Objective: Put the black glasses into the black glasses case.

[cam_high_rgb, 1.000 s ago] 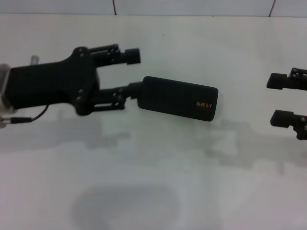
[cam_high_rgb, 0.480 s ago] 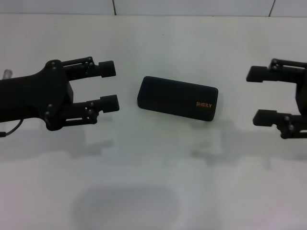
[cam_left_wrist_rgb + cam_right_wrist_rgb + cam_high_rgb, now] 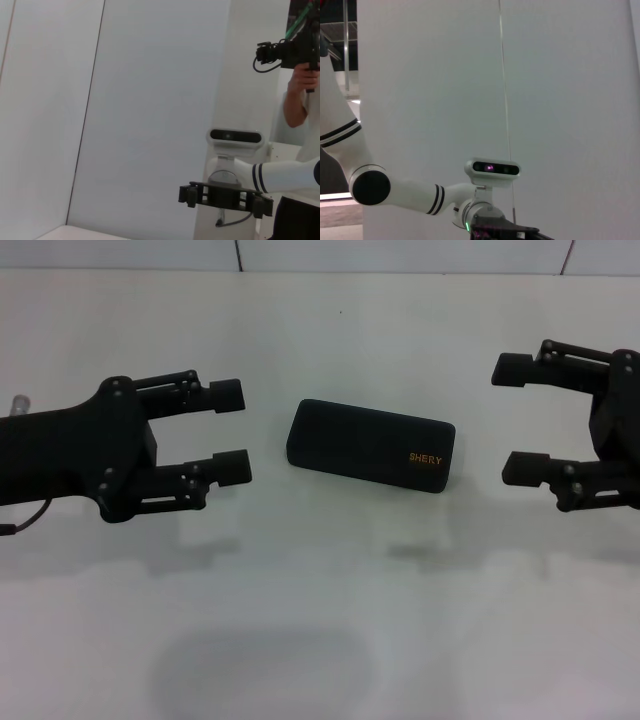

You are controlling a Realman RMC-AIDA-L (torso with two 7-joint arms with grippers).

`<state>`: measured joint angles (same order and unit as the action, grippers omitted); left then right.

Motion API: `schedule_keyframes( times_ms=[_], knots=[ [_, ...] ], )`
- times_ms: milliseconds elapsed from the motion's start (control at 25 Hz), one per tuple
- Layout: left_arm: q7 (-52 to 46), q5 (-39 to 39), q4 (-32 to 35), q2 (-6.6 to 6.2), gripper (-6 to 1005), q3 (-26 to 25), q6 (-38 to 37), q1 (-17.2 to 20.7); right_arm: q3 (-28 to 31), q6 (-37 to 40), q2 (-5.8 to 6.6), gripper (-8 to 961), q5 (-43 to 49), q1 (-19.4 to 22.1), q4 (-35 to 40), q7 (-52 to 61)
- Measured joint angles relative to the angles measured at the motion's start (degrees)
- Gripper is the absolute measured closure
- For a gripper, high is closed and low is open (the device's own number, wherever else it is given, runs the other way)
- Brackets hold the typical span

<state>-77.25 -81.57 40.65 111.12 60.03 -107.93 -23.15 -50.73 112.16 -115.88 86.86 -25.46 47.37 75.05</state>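
Note:
The black glasses case [image 3: 370, 445] lies shut on the white table [image 3: 330, 590] in the head view, orange "SHERY" lettering toward its right end. The black glasses are not in view. My left gripper [image 3: 232, 430] is open and empty, level with the case and a short way to its left, fingers pointing at it. My right gripper [image 3: 514, 420] is open and empty a short way to the right of the case, fingers pointing at it. Neither touches the case. The right gripper also shows far off in the left wrist view [image 3: 225, 196].
A white wall [image 3: 400, 252] with tile seams runs along the table's back edge. The wrist views show only white wall panels, the other arm, and a person holding a camera [image 3: 295, 50] in the left wrist view.
My left gripper has drawn back leftward from the case's left end and stands apart from it. My right gripper has come in from the right edge toward the case. The case has not moved.

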Motion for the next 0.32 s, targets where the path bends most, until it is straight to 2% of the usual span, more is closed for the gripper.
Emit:
schedule_keyframes(
  times_ms=[120, 320],
  knots=[
    [-0.16, -0.48, -0.04, 0.0, 275, 0.0, 0.0, -0.38, 0.01, -0.43, 0.02, 110, -0.02, -0.02, -0.14, 0.0],
    [-0.19, -1.19, -0.14, -0.06, 275, 0.0, 0.07, -0.48, -0.03, -1.44, 0.05, 110, 0.0, -0.1, -0.64, 0.04]
  ],
)
